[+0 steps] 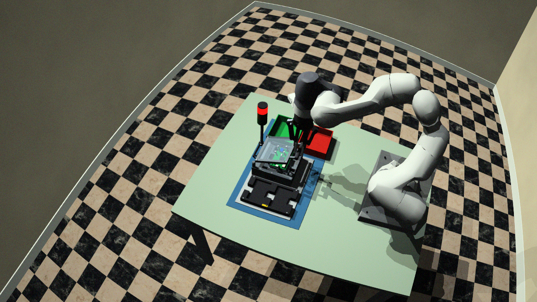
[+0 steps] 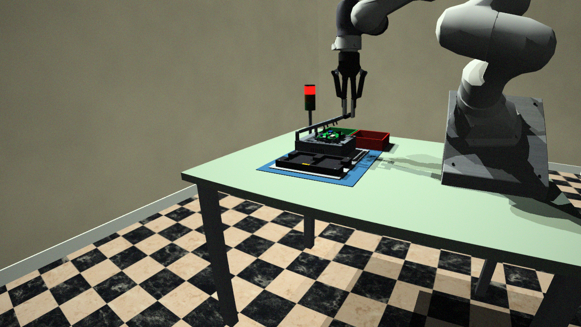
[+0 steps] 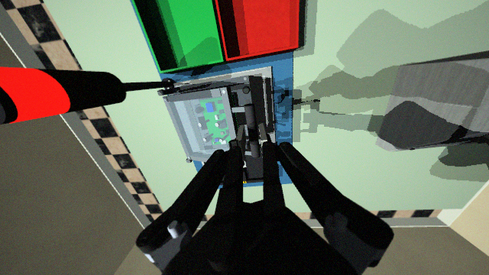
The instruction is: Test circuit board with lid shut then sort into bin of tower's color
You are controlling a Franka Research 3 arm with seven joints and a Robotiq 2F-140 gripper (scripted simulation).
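Observation:
The green circuit board lies in the black tester, under the clear lid, which stands raised at a slant. It also shows in the wrist view. My gripper hangs over the lid's free edge, its fingertips on either side of the black handle. The fingers are slightly apart, with small gaps to the handle. The signal tower beside the tester shows red.
The green bin and the red bin stand side by side behind the tester, both empty. The black tray lies in front of the tester on the blue mat. The arm's base stands at the right.

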